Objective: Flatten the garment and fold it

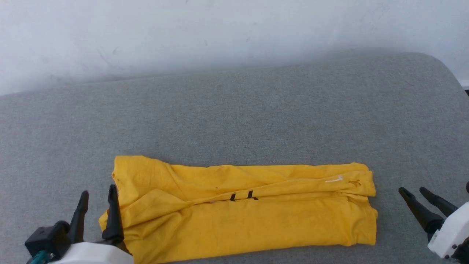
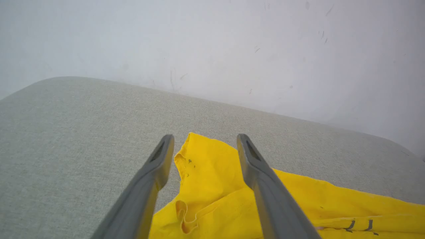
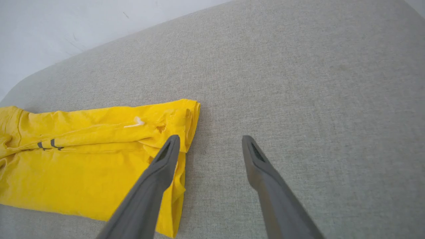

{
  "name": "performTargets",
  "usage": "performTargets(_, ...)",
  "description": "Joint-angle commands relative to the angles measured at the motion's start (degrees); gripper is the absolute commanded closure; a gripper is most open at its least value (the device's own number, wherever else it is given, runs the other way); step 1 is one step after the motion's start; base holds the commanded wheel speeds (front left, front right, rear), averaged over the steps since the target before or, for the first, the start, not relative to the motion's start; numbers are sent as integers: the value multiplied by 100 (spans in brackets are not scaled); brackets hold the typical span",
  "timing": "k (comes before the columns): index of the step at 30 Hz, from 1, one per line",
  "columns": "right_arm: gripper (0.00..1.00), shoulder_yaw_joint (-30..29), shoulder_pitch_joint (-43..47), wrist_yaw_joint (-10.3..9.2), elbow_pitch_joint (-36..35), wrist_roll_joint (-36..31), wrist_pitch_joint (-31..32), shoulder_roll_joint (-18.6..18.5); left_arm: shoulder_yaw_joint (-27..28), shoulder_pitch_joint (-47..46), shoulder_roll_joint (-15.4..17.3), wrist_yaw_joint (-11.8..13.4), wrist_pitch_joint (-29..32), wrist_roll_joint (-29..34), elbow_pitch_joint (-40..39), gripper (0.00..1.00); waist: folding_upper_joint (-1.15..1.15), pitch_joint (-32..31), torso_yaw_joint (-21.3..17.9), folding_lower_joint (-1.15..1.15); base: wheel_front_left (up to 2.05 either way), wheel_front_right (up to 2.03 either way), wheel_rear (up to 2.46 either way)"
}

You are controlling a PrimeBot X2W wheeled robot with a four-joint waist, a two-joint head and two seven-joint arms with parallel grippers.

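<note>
The garment (image 1: 242, 209), a bright yellow T-shirt, lies folded lengthwise into a long band across the near part of the grey surface, a sliver of black print showing along its fold line. At its left end my left gripper (image 1: 98, 192) stands open, empty, its fingers straddling the corner of the garment (image 2: 212, 186) from above. Off the right end my right gripper (image 1: 413, 190) is open and empty, a short way from the cloth. In the right wrist view the garment (image 3: 86, 166) lies left of my right gripper (image 3: 211, 141), one finger (image 3: 166, 159) over its edge.
The grey padded table (image 1: 256, 117) stretches far behind the shirt to a white wall (image 1: 220, 29). Its rounded corner sits at the far right (image 1: 439, 66).
</note>
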Motion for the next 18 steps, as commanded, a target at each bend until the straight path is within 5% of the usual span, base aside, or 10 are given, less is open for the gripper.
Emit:
performTargets(1,0,-175,-17,30,60,-30,226,133,-34,-159,-11,-125,-140,214,17,0,0,-32,46,1,0,0,0)
performTargets(18,0,-72,-1216,30,1581,-71,1942,1144,290,-466,-1088,-1113,-250,2092,-222,0,0,268,753,1,0,0,0)
